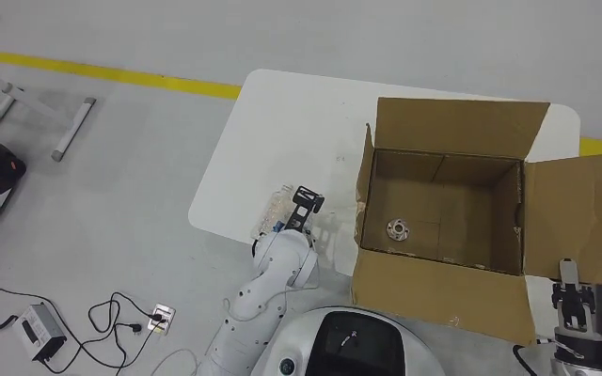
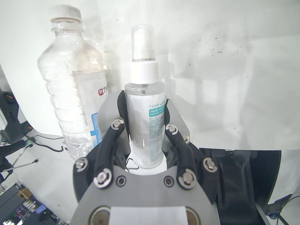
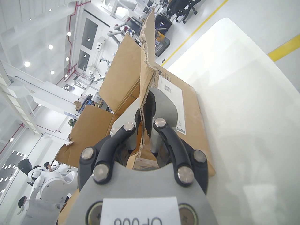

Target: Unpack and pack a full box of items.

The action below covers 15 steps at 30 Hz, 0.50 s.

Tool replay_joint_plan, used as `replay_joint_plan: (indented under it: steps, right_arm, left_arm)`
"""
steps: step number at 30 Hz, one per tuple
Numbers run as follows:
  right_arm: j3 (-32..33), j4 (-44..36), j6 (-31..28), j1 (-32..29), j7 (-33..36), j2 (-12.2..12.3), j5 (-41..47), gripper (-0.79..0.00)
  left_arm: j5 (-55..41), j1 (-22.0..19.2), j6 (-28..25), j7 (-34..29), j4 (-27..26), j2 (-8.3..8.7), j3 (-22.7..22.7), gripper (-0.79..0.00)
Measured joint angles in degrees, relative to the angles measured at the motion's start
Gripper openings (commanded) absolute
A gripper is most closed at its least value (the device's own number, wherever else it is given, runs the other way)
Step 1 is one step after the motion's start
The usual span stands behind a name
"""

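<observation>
One spray bottle (image 2: pixel 143 80) in left claw (image 2: pixel 144 108), flap (image 3: pixel 147 47) in right claw (image 3: pixel 145 115)

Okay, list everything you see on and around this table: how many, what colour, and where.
white rounded table: one, white, in front of the robot
open brown cardboard box: one, brown, on the table's right part
small round grey object: one, grey, on the box floor
clear plastic water bottle with a white cap: one, clear, near the table's near edge, beside the spray bottle
clear spray bottle with a white pump: one, clear and white, held in the left gripper
yellow floor line: one, yellow, beyond the table
black cables: several, black, on the floor at left
left gripper: one, black and grey, shut on the spray bottle
right gripper: one, black and grey, shut on a box flap
</observation>
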Motion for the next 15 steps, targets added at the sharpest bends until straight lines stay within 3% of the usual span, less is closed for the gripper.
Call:
replay_joint_plan:
  steps: [4, 6, 9, 11, 12, 14, 15]
  right_arm:
    - [0.0, 0.0, 0.0, 0.0, 0.0, 0.0, 0.0, -0.785]
    - [0.0, 0.0, 0.0, 0.0, 0.0, 0.0, 0.0, -0.785]
    - [0.0, 0.0, 0.0, 0.0, 0.0, 0.0, 0.0, -0.785]
    - [0.0, 0.0, 0.0, 0.0, 0.0, 0.0, 0.0, -0.785]
    - [0.0, 0.0, 0.0, 0.0, 0.0, 0.0, 0.0, -0.785]
    - [0.0, 0.0, 0.0, 0.0, 0.0, 0.0, 0.0, -0.785]
    - [0.0, 0.0, 0.0, 0.0, 0.0, 0.0, 0.0, -0.785]
  left_arm:
    - [0.9, -0.9, 0.5, 0.3, 1.8, -0.13, 0.8, -0.785]
    - [1.1, -1.5, 0.8, 0.3, 2.6, -0.19, 1.0, -0.677]
    - [1.7, -2.4, 1.2, -0.1, 3.8, -0.29, 1.4, -0.585]
    - [2.1, -2.9, 1.3, -0.3, 4.4, -0.35, 1.6, -0.394]
    - [2.1, -3.0, 1.3, -0.4, 4.6, -0.38, 1.7, -0.206]
    - [1.9, -3.2, 1.4, -0.5, 4.9, -0.43, 1.7, 0.0]
    - [1.9, -3.2, 1.5, -0.6, 5.1, -0.45, 1.7, 0.0]
